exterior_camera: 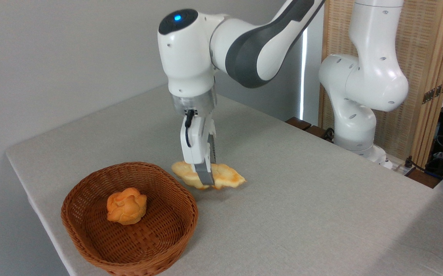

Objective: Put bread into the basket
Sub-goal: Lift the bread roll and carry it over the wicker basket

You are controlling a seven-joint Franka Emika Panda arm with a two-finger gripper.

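Observation:
The bread (225,175), a long pale golden loaf with browned edges, hangs just above the table, right of the basket, with a shadow under it. My gripper (205,180) points straight down and is shut on the loaf's middle; one finger covers part of it. The brown woven basket (76,203) stands at the front left of the table, its rim close to the loaf's left end. A small round orange bun (126,206) lies inside the basket.
The grey table (302,214) stretches to the right and back of the loaf. Its left edge runs close to the left of the basket. The arm's white base (355,126) stands at the back right, beside a slatted screen and cables.

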